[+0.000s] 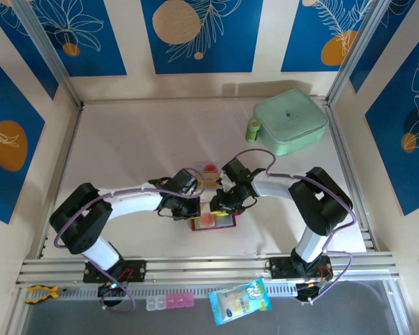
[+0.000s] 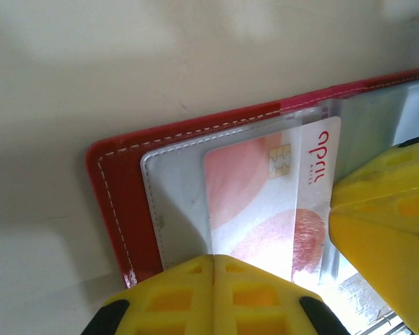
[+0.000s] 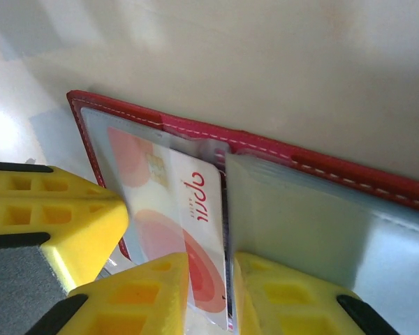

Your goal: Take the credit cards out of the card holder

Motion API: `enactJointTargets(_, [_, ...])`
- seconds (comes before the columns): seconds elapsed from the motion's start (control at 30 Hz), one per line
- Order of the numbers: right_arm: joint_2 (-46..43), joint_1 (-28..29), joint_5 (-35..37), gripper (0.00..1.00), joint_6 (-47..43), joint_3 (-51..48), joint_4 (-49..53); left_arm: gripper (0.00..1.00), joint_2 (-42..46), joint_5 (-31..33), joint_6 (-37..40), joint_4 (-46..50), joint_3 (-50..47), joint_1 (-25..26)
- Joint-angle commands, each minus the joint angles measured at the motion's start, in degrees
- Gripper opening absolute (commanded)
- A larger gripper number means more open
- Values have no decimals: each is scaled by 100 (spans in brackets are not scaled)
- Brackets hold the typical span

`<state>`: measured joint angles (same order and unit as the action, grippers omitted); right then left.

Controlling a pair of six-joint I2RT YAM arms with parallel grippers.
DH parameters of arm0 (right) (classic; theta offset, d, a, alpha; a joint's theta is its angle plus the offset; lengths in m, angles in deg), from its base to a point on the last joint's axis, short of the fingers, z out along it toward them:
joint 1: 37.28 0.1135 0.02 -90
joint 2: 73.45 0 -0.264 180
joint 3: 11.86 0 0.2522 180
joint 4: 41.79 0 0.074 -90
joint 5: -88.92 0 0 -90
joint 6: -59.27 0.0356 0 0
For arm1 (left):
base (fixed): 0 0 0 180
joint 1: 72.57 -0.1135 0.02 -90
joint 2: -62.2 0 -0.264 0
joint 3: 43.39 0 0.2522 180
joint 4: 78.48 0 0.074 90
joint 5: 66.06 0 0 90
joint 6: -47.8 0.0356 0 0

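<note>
"Left pincer (image 2: 213,269), how does it stand?"

"Its two yellow fingers are pressed together at the edge of the greyish clear pocket inside the red card holder (image 2: 115,181). Whether the pocket is caught between them cannot be told."

"And the right pincer (image 3: 211,279)?"

"Its fingers stand a narrow gap apart. The end of the whitish card (image 2: 265,209) with red-pink marking lies in that gap, but a firm bite cannot be told."

"Where are the things?"

"The card holder lies open on the bench (image 1: 126,146), between the two arms. The whitish card sits partly under the clear pocket. A mint-green case (image 1: 290,125) rests well apart, at the far right."
</note>
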<state>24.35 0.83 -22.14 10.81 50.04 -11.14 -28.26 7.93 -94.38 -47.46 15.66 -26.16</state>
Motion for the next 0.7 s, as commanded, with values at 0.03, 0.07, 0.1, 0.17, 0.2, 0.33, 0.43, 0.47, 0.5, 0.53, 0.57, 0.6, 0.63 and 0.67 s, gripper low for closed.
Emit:
enactJointTargets(0.03, [92, -23, -166, 25, -21, -105, -45, 0, 69, 99, -27, 148, -117, 35])
enactJointTargets(0.07, [92, -20, -170, 24, -31, -112, -45, 0, 40, 83, -28, 128, -127, 35])
enactJointTargets(0.1, [99, -24, -175, 24, -32, -112, -44, 0, 8, 65, -35, 101, -147, 35])
enactJointTargets(0.17, [113, -23, -194, 24, -42, -118, -54, 0, -23, 56, -49, 63, -188, 35])
enactJointTargets(0.2, [123, -23, -201, 24, -41, -121, -62, 0, -33, 59, -46, 67, -196, 34])
enactJointTargets(0.33, [134, -23, -287, 25, -15, -142, -136, 0, -53, 72, -44, 67, -249, 34])
enactJointTargets(0.43, [63, -21, -432, 24, 50, -211, -306, 0, -73, 59, -48, 33, -267, 34])
enactJointTargets(0.47, [32, -21, -471, 24, 80, -232, -363, 0, -75, 59, -61, 24, -267, 35])
enactJointTargets(0.5, [1, -19, -502, 24, 104, -249, -401, 0, -85, 54, -71, 15, -272, 39])
enactJointTargets(0.53, [-23, -18, -522, 23, 128, -260, -429, 0, -86, 54, -73, 5, -263, 35])
enactJointTargets(0.57, [-48, -23, -540, 23, 135, -272, -460, 0, -99, 54, -73, 5, -254, 38])
enactJointTargets(0.6, [-68, -19, -555, 22, 148, -284, -469, 0, -110, 46, -73, 6, -250, 39])
enactJointTargets(0.63, [-81, -20, -565, 21, 153, -288, -483, 0, -108, 39, -72, 6, -241, 35])
enactJointTargets(0.67, [-101, -18, -583, 20, 162, -295, -492, 0, -121, 37, -66, 5, -241, 36])
